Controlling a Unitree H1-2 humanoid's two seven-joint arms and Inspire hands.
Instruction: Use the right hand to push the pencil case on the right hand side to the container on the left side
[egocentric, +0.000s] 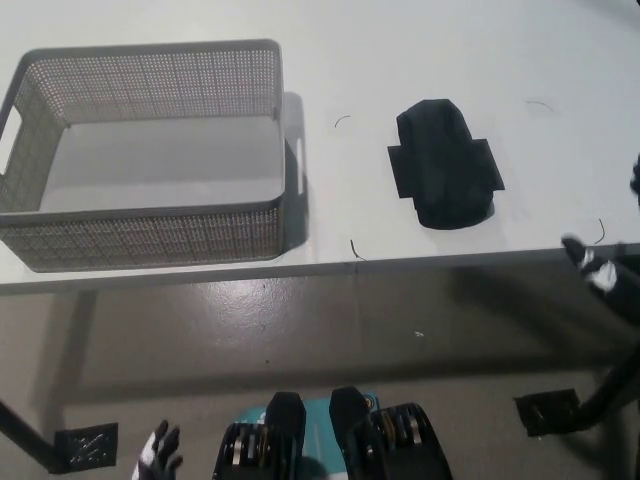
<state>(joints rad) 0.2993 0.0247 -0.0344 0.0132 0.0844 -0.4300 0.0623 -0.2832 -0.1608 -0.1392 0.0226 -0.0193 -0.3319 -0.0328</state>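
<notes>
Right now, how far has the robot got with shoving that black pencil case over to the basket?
Nothing is done yet: the black pencil case lies on the white table, well apart from the grey mesh basket on the left. In hand: the black right hand is at the table's right edge, not touching the case. The white left hand rests low. The whole push remains.

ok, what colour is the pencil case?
Black. The pencil case lies on the white table, right of the grey mesh container; the head view shows it best.

White surface (180, 30) seen from above; glossy grey-brown floor (300, 340) below, shadowed under its edge.
</notes>
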